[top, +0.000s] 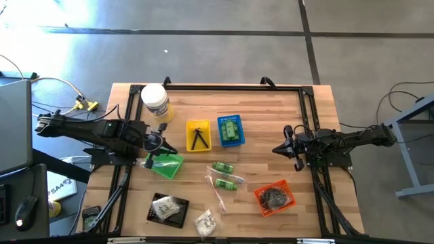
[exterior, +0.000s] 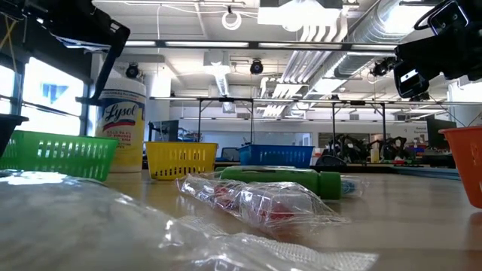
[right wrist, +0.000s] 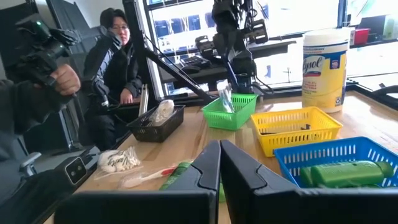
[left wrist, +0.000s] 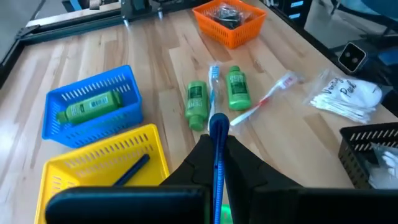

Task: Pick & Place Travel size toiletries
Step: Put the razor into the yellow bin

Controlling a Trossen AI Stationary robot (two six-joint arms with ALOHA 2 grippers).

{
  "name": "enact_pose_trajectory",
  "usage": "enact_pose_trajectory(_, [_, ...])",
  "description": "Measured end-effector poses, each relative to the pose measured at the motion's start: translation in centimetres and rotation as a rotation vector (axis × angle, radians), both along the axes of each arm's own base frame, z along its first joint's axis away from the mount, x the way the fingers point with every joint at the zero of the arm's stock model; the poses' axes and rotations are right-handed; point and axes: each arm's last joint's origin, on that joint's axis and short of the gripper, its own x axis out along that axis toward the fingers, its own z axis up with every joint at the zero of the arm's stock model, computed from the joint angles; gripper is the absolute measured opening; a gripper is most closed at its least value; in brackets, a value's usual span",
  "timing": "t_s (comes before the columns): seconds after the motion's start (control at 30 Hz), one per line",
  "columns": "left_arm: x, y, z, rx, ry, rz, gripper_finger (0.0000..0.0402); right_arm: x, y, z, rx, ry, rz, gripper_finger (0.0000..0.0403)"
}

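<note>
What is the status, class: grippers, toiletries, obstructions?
Left gripper shut on dark blue razor, above green basket. Right gripper shut, empty. Nothing blocking.

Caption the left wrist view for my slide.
Left gripper shut on a dark blue razor above green bottles and baskets.

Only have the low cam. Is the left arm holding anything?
Observer: Yes. The left gripper is shut on a dark blue razor, above the green basket.
Operator: And the right?
Observer: The right gripper is shut and empty. It hangs over bare table, to the right of the blue basket.
Operator: What's in the blue one?
Observer: Green bottles, lying flat.
</note>
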Motion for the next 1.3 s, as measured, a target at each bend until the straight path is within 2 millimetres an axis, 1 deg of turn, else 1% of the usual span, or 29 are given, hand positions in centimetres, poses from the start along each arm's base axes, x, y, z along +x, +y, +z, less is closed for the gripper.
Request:
enact_pose_trajectory(0.1, [-0.6, 0.1, -0.3, -0.004, -0.006, 0.01, 0.0008, 0.0, 0.0, 0.0, 0.004, 0.0, 0.0, 0.0004])
enact_pose_trajectory(0.23, [-0.8, 0.1, 0.0, -0.002, -0.03, 0.022, 0.0008, 0.0, 0.0, 0.0, 0.004, 0.0, 0.0, 0.0004])
enact_pose_trajectory(0.3, [-0.7, 0.3, 0.1, 0.015, -0.034, 0.064, 0.0008, 0.0, 0.0, 0.0, 0.004, 0.0, 0.0, 0.0004])
enact_pose_trajectory(0.37, [-0.5, 0.4, 1.0, 0.038, -0.048, 0.126, 0.0008, 0.0, 0.0, 0.0, 0.004, -0.002, 0.0, 0.0004])
enact_pose_trajectory(0.47, [0.4, 0.5, 3.6, 0.082, -0.074, 0.171, 0.0008, 0.0, 0.0, 0.2, 0.006, -0.016, 0.0, 0.0004])
enact_pose_trajectory(0.57, [1.8, 0.5, 6.6, 0.173, -0.079, 0.162, 0.0008, 0.0, 0.0, 0.3, 0.008, -0.025, 0.0, 0.0004])
enact_pose_trajectory(0.67, [3.8, 0.5, 9.1, 0.31, -0.027, 0.184, 0.0008, 0.0, 0.0, 0.2, 0.008, -0.025, 0.0, 0.0004])
enact_pose_trajectory(0.73, [5.5, 0.5, 10.1, 0.437, 0.037, 0.202, 0.0008, 0.0, 0.0, 0.2, 0.006, -0.025, 0.0, 0.0004])
enact_pose_trajectory(0.8, [7.3, 0.5, 10.5, 0.558, 0.128, 0.193, 0.0008, 0.0, 0.0, 0.3, 0.006, -0.025, 0.0, 0.0004])
enact_pose_trajectory(0.9, [10.1, 0.5, 10.4, 0.699, 0.234, 0.119, 0.0011, 0.0, 0.0, 0.3, 0.005, -0.026, 0.0, 0.0004])
enact_pose_trajectory(1.0, [12.6, 1.0, 9.5, 0.799, 0.314, 0.05, 0.0013, 0.0, 0.0, 0.2, 0.004, -0.025, 0.0, 0.0004])
enact_pose_trajectory(1.1, [14.4, 2.4, 7.7, 0.849, 0.403, 0.017, 0.0014, 0.0, 0.0, 0.2, 0.003, -0.022, 0.0, 0.0004])
enact_pose_trajectory(1.3, [16.4, 5.2, 3.6, 0.849, 0.616, -0.091, 0.0015, 0.0, 0.0, 0.2, 0.003, -0.022, 0.0, 0.0004])
